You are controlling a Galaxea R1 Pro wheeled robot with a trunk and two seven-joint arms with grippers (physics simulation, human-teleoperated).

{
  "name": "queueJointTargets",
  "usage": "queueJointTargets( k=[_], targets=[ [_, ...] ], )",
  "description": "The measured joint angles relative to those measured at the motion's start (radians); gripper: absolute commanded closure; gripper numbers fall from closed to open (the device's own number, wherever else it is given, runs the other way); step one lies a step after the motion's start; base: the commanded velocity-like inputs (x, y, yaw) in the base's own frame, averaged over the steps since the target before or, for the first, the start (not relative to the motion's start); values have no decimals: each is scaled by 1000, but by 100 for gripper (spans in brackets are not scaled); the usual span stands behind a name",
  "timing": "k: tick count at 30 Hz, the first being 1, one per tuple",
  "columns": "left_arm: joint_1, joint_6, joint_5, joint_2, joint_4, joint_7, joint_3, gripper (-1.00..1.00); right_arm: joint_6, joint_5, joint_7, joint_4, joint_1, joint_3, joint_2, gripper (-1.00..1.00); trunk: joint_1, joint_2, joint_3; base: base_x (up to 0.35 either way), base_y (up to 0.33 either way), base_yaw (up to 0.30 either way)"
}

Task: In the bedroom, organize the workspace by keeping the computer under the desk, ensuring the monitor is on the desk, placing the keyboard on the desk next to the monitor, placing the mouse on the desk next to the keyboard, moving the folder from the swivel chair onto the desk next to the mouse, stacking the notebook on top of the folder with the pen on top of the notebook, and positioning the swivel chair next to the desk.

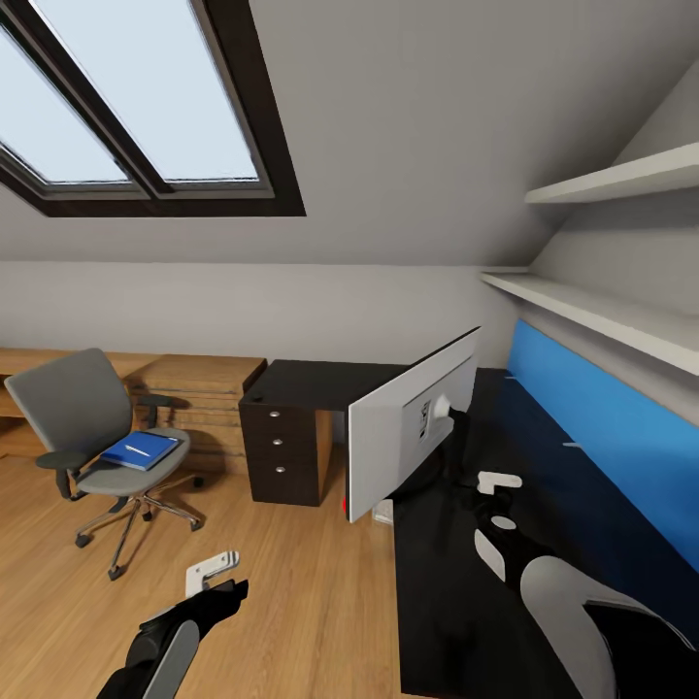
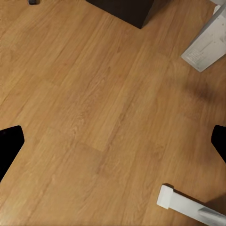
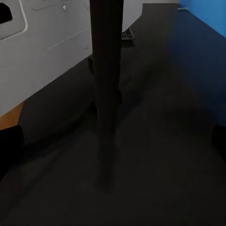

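A: What did the head view show?

B: The wide flat monitor with the silver-white back [image 1: 413,427] stood on the glossy black L-shaped desk [image 1: 456,602], its back turned to the room. The grey padded swivel chair [image 1: 92,437] sat well apart from the desk on the wood floor [image 1: 291,602], with the flat bright blue folder [image 1: 141,450] on its seat and a thin white pen [image 1: 137,450] on top. The chair probably had to be emptied before it was rolled in.

A: And the arms?

B: The left gripper [image 1: 212,573] hung low over the floor, holding nothing. The right gripper [image 1: 498,500] was over the desk just beside the monitor's black stand, seemingly placed to shift or steady the screen.

A: The left wrist view?

B: Bare floor, a corner of the dark drawer unit [image 2: 125,10] and part of a light grey-white panel [image 2: 207,44], possibly the computer tower. The jaws stood wide apart at the edges, empty.

A: The right wrist view?

B: The dark desk top, the black stand post [image 3: 106,70] straight ahead, and a slim dark keyboard [image 3: 127,34] partly visible behind it. The jaws were spread wide, gripping nothing.
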Motion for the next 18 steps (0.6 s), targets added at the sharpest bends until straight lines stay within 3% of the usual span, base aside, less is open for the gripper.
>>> queueJointTargets(
  k=[7,18],
  targets=[
    [0,0,0,-1,-1,0,0,-100,-21,1,0,2,0,0,4,-100,0,0,0,27,0,0],
    [1,1,0,-1,-2,0,0,-100,-148,5,0,15,4,0,24,-100,0,0,0,219,0,0]
  ],
)
